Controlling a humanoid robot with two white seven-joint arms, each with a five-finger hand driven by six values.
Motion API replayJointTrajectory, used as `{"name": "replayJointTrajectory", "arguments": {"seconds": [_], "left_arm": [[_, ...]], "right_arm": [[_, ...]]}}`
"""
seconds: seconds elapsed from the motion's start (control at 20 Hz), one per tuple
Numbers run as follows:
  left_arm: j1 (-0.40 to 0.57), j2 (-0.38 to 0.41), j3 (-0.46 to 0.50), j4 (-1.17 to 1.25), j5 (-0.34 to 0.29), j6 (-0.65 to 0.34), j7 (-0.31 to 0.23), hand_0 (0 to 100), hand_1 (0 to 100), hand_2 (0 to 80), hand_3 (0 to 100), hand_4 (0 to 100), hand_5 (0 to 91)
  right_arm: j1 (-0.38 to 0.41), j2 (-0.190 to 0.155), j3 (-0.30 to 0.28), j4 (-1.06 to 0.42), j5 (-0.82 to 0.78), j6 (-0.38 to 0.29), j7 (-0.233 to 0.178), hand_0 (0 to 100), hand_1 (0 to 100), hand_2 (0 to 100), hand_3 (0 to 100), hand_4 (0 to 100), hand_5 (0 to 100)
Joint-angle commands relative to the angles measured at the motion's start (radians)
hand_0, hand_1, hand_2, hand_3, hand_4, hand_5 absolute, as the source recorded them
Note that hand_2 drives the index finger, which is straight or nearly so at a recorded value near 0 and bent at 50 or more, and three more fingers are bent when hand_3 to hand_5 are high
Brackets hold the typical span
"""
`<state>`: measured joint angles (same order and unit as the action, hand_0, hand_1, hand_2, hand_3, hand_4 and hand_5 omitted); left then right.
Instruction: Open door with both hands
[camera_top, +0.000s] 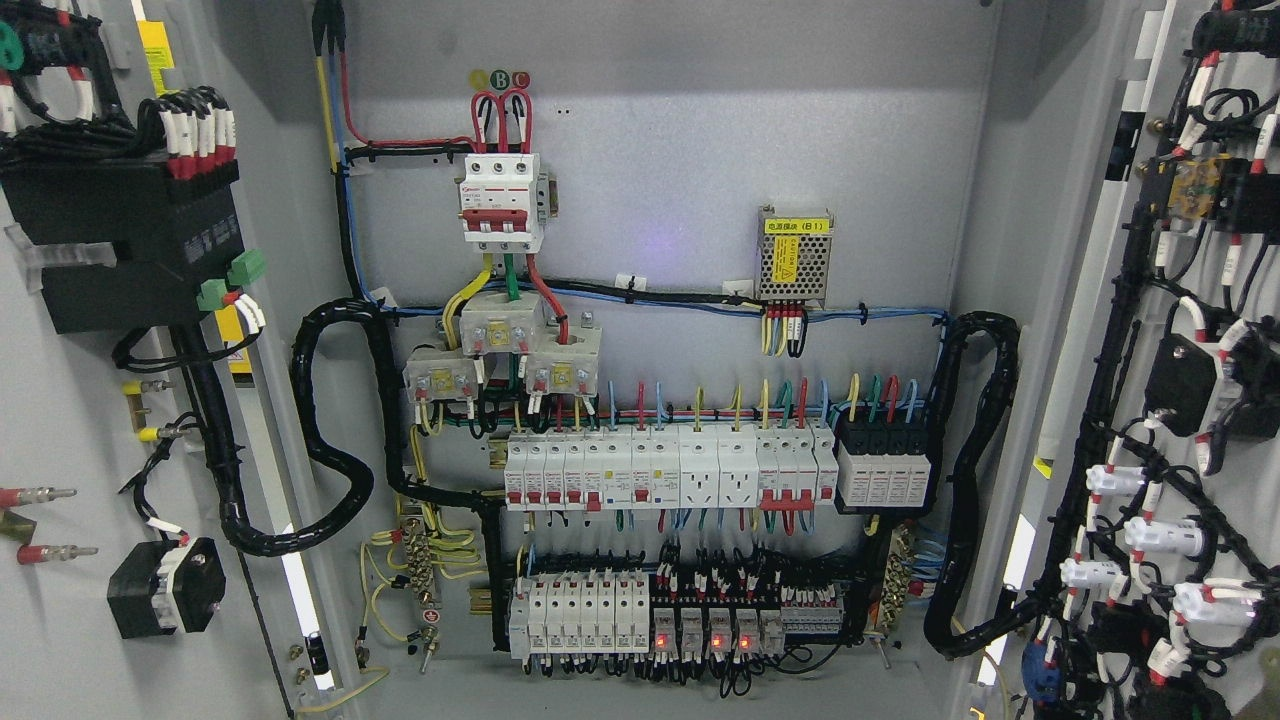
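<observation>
An electrical cabinet stands with both doors swung wide. The left door (70, 420) shows its grey inner face with a black module and wiring. The right door (1100, 330) shows its inner face with black cable looms and white connectors. Between them lies the cabinet's back panel (680, 150) with a white main breaker (502, 200), rows of small breakers (670, 470) and relays with red lights. Neither of my hands nor arms appears anywhere in the head view.
Thick black corrugated conduits loop from the left door (330, 440) and the right door (985, 480) into the cabinet. A small metal power supply (793, 255) with a yellow label sits at the upper right of the panel.
</observation>
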<state>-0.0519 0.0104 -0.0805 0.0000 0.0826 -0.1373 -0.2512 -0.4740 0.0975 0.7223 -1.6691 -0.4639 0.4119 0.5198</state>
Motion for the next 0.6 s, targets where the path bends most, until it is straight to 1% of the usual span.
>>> {"name": "replayJointTrajectory", "arguments": {"seconds": [0.0, 0.05, 0.1, 0.15, 0.25, 0.3, 0.4, 0.5, 0.55], "left_arm": [[0.001, 0.022, 0.001, 0.009, 0.003, -0.001, 0.000, 12, 56, 0.0, 0, 0, 0.0], [0.001, 0.022, 0.001, 0.008, 0.003, -0.005, 0.000, 12, 56, 0.0, 0, 0, 0.0], [0.001, 0.020, 0.001, 0.003, 0.003, -0.007, 0.000, 12, 56, 0.0, 0, 0, 0.0], [0.003, 0.019, 0.001, -0.001, 0.003, -0.011, 0.000, 12, 56, 0.0, 0, 0, 0.0], [0.030, 0.019, 0.005, -0.101, 0.005, -0.044, 0.000, 12, 56, 0.0, 0, 0, 0.0], [0.077, 0.019, 0.005, -0.212, 0.005, -0.070, 0.000, 12, 56, 0.0, 0, 0, 0.0], [0.197, 0.019, 0.005, -0.528, 0.005, -0.091, -0.003, 12, 56, 0.0, 0, 0, 0.0], [0.262, 0.017, 0.005, -0.737, 0.005, -0.093, -0.023, 12, 56, 0.0, 0, 0, 0.0], [0.277, 0.016, 0.005, -0.809, 0.005, -0.096, -0.040, 12, 56, 0.0, 0, 0, 0.0]], "right_arm": [[0.093, -0.091, -0.272, -0.039, 0.095, -0.016, -0.001, 0, 50, 4, 0, 0, 0], [0.130, -0.105, -0.305, -0.090, 0.146, -0.031, -0.003, 0, 50, 4, 0, 0, 0], [0.182, -0.113, -0.320, -0.142, 0.192, -0.054, -0.012, 0, 50, 4, 0, 0, 0], [0.234, -0.117, -0.323, -0.190, 0.233, -0.083, -0.035, 0, 50, 4, 0, 0, 0], [0.332, -0.119, -0.323, -0.247, 0.295, -0.175, -0.116, 0, 50, 4, 0, 0, 0], [0.378, -0.130, -0.325, -0.264, 0.306, -0.229, -0.154, 0, 50, 4, 0, 0, 0], [0.464, -0.154, -0.331, -0.285, 0.327, -0.330, -0.208, 0, 50, 4, 0, 0, 0], [0.532, -0.157, -0.348, -0.294, 0.346, -0.393, -0.233, 0, 50, 4, 0, 0, 0], [0.566, -0.159, -0.375, -0.304, 0.349, -0.436, -0.234, 0, 50, 4, 0, 0, 0]]}}
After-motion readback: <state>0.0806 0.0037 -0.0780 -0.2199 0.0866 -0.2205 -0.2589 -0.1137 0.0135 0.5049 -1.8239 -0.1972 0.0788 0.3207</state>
